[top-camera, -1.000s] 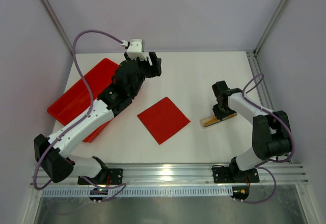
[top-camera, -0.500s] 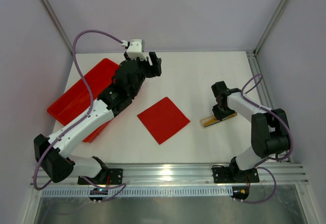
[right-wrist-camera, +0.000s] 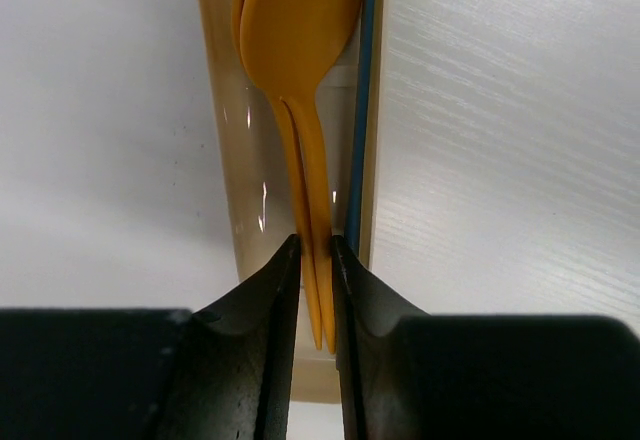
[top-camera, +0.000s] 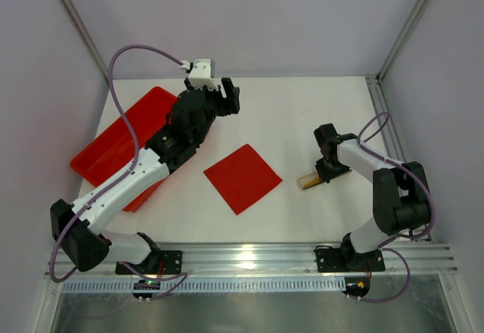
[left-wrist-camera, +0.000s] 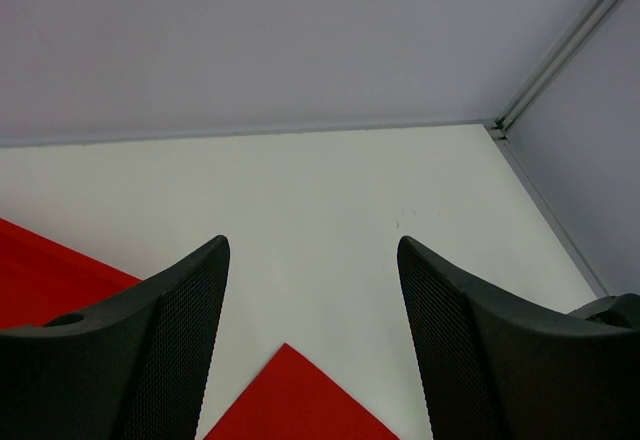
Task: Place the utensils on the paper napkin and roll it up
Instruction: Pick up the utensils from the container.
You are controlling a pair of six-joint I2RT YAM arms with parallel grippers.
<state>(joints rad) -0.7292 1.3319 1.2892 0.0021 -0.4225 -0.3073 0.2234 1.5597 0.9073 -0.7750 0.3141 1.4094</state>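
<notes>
The utensils (right-wrist-camera: pixel 300 20) are two tan-yellow pieces lying side by side, rounded ends away from the camera. My right gripper (right-wrist-camera: pixel 315 245) is slightly open around their slim handles. From above they show at the right of the table (top-camera: pixel 308 181), partly under my right gripper (top-camera: pixel 327 168). The paper napkin (top-camera: pixel 243 178) lies flat as a red square at mid-table, and its corner shows low in the left wrist view (left-wrist-camera: pixel 300 400). My left gripper (top-camera: pixel 227 94) hangs open above the far left of the table with nothing between its fingers (left-wrist-camera: pixel 190 310).
A large red tray (top-camera: pixel 113 147) with a raised rim sits at the left, partly under my left arm. The utensils rest in a shallow tan case (right-wrist-camera: pixel 225 160) with a blue stick beside them. An aluminium rail (top-camera: pixel 249 257) runs along the near edge.
My right wrist has shifted slightly over the utensils, so less of them shows from above. The left arm and the napkin have not moved.
</notes>
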